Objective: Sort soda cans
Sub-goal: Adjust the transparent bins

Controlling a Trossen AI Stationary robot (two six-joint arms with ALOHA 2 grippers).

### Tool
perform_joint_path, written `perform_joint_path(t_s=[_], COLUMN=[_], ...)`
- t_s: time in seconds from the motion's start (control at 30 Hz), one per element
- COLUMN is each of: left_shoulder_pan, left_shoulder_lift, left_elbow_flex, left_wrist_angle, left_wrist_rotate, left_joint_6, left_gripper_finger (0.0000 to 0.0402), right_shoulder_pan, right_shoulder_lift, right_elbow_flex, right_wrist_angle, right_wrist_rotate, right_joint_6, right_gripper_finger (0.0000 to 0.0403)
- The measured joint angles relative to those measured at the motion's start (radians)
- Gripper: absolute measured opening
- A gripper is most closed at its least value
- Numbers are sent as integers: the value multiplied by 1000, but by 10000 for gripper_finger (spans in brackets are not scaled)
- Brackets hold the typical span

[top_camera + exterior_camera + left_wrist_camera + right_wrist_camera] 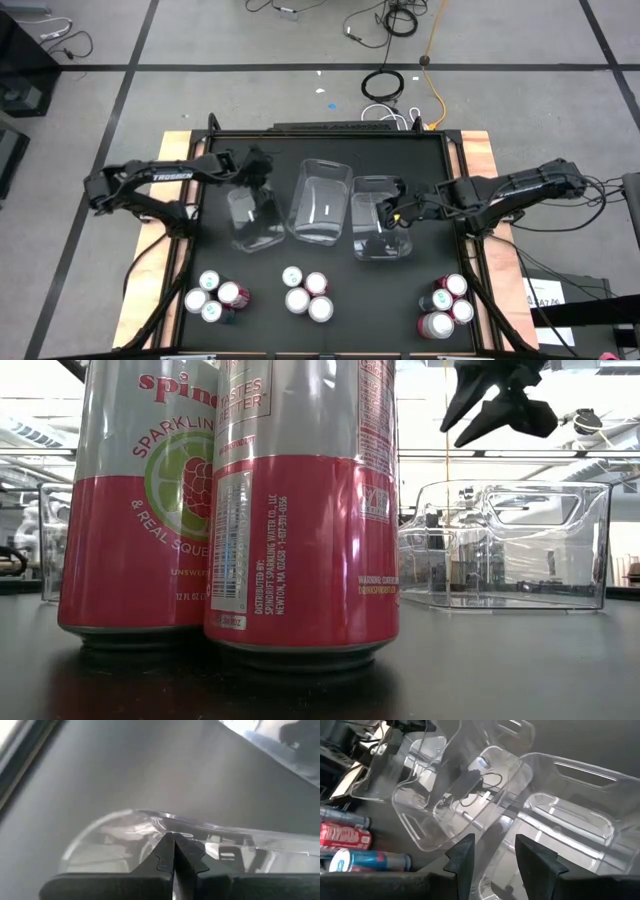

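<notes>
Silver-topped soda cans (305,291) are being shown upright in three clusters along the near edge of the table (420,160): one at the left (215,297), one in the middle, one at the right (446,305). No can is being held, and no can is being shown inside a bin. Their long axes are being kept vertical. Three clear bins are being shown farther back: the left bin (252,215), the middle bin (320,200) and the right bin (380,215). The left gripper (255,168) is being shown clamped on the left bin's rim (210,827). The right gripper (392,210) is being held partly open above the right bin (560,795). Each side cluster is judged nearer its own arm. In the low view, two pink cans (300,520) are being cut off at the top.
</notes>
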Motion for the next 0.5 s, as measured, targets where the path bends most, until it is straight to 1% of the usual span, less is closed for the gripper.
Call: perform_joint_path(t_s=[0.1,0.27,0.4,0.5], left_shoulder_pan=[-6,-30,-45,-57], left_shoulder_lift=[65,156,199,220], left_elbow_flex=[36,108,161,200], left_wrist_angle=[16,18,18,19], left_wrist_rotate=[37,50,52,53], left_joint_6=[9,30,60,75], left_gripper_finger=[6,5,5,5], right_shoulder_pan=[-15,-33,-48,-70], right_shoulder_lift=[0,19,85,155], right_elbow_flex=[0,0,0,0], right_wrist_angle=[-1,-11,-13,-4], right_wrist_rotate=[-7,-44,-96,-161], right_joint_6=[21,21,-9,-62], right_gripper_finger=[132,120,96,77])
